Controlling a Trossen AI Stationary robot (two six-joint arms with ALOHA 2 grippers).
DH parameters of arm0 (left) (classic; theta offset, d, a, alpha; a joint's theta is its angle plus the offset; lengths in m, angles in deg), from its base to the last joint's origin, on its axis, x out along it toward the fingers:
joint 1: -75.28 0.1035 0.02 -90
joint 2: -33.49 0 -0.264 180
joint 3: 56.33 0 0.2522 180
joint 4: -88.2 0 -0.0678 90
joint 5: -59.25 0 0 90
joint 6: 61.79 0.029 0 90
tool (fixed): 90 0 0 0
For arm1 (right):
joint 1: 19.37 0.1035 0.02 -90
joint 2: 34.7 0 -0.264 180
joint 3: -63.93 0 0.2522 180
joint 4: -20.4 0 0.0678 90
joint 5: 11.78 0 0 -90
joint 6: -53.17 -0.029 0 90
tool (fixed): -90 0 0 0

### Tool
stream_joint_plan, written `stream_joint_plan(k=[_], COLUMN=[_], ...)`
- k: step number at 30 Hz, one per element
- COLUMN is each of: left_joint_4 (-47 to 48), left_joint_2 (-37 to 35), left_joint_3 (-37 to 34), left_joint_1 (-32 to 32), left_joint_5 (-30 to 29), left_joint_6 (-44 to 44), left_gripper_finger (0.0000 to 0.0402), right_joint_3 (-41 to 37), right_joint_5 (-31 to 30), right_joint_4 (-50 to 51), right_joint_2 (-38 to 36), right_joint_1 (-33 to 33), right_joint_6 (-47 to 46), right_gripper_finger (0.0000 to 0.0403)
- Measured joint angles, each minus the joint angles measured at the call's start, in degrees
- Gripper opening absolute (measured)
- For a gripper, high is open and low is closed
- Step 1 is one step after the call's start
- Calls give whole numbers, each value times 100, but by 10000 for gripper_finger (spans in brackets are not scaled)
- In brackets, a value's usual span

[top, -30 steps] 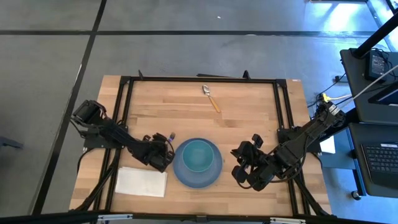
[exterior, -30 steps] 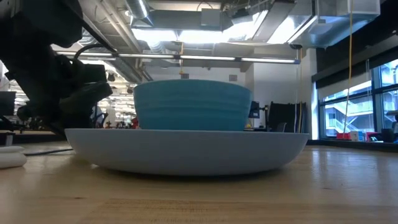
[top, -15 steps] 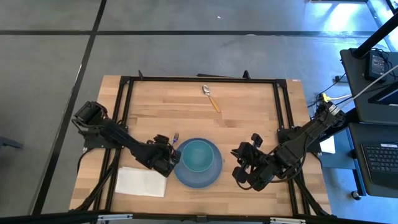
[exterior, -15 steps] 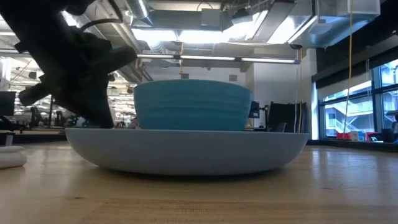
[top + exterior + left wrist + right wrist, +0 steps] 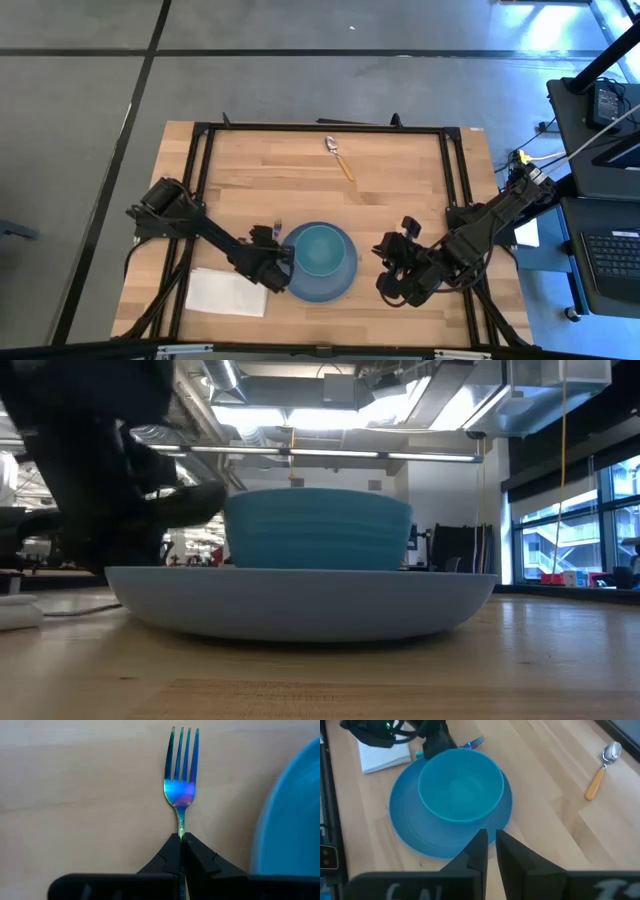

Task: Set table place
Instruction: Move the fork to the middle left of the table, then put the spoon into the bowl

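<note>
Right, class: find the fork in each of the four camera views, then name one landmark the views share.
High view: fork, just left of the blue plate, held by the left gripper.
Low view: not visible.
Left wrist view: fork, centre, tines up.
Right wrist view: fork, beyond the plate.
Shared landmark: the plate.

The fork pinched in the dark left gripper has an iridescent blue-purple-green sheen, and just beside it is the medium-blue plate with a teal bowl on it. Farther off there's a white napkin and a silver spoon with an orange handle, all on a pale wood-plank table framed in black.
</note>
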Motion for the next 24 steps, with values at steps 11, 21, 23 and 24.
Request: stream_joint_plan(k=[11,21,23,24], left_joint_4=[693,713,878,1035], left_joint_2=[-20,-18,-53,-70], left_joint_3=[429,429,443,478], left_joint_1=[10,18,9,-4], left_joint_5=[317,252,245,242], left_joint_6=[13,314,300,292], left_gripper_finger=[43,95,102,103], right_joint_3=[109,109,113,113], right_joint_5=[-42,-44,-46,-46], right_joint_4=[-24,-61,-174,-201], right_joint_2=[0,0,0,0], right_joint_1=[0,0,0,0], right_joint_6=[270,226,223,223], right_gripper_finger=[42,42,42,42])
